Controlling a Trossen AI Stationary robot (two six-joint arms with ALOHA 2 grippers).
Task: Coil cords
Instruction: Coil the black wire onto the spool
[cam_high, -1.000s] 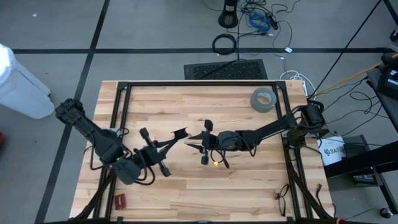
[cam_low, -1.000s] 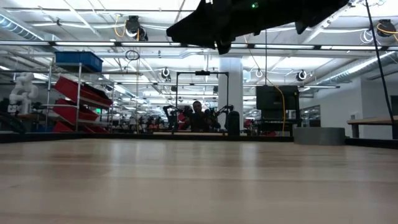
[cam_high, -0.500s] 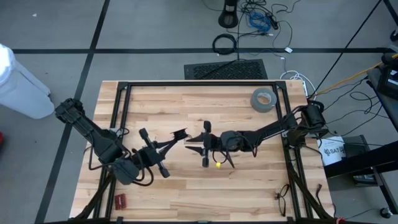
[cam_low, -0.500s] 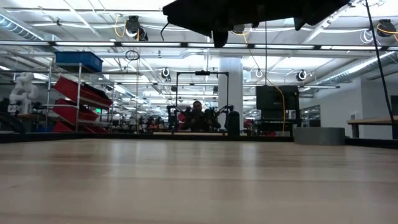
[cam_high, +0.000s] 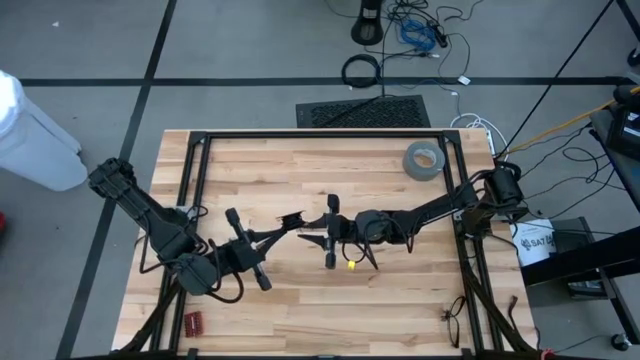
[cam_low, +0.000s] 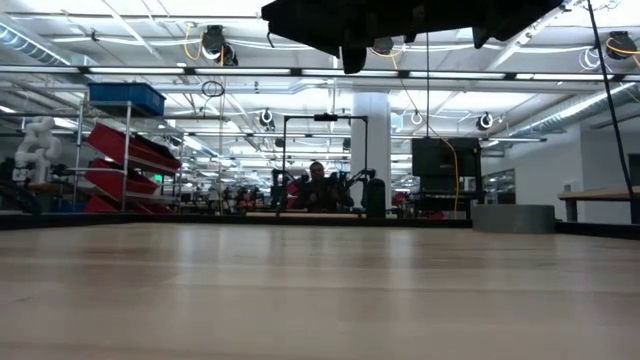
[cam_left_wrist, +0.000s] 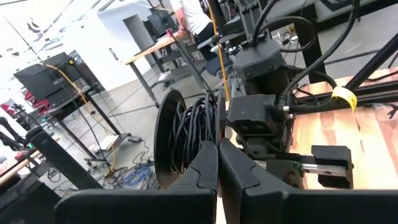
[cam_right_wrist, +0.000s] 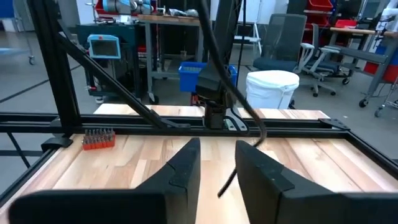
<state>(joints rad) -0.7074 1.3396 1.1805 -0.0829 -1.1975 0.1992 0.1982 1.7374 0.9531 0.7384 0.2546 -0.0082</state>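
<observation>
From above, the left gripper and right gripper nearly meet over mid-table, the thin black cord seemingly at the left gripper's fingertips, though it is hard to trace. The left wrist view shows its fingers pressed together with the rim of a black cord spool between them. The right wrist view shows fingers parted, cord passing ahead ungripped; closing now could miss it, and the near grippers could collide.
</observation>
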